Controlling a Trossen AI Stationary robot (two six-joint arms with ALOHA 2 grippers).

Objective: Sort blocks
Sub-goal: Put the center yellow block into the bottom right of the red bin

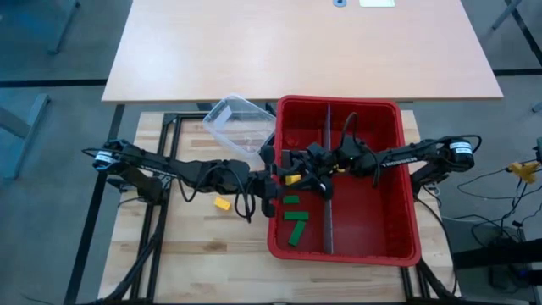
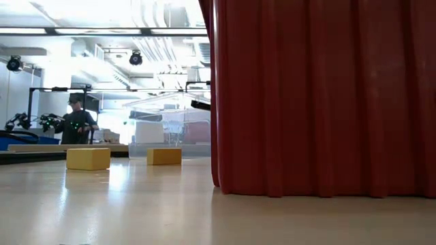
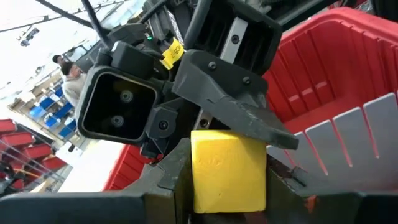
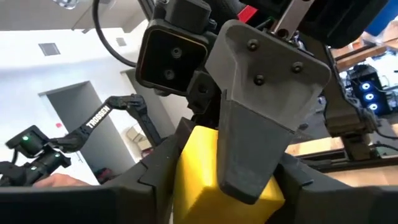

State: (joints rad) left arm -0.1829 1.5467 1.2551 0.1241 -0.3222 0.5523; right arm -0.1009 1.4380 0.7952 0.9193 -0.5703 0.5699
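Yellow plastic cube [image 3: 227,169], one, was held above the left compartment of the red plastic bin [image 1: 406,178], pinched in the left gripper's [image 1: 273,182] jaws, with the right gripper [image 1: 298,174] meeting it from the far side, jaws set around the same cube: a handover over the bin's rim, by my reading. Whether the right jaws were gripping, I couldn't tell. Green plastic blocks [image 1: 295,222], three, lay in that compartment. Yellow blocks [image 2: 88,158] on the wooden counter [image 1: 203,254]: two in the low view. Clear plastic tub [image 1: 240,124], one, beside the bin. Grey divider [image 1: 328,220], one.

Bright ceiling lights [image 2: 102,13], grey floor [image 1: 51,127]
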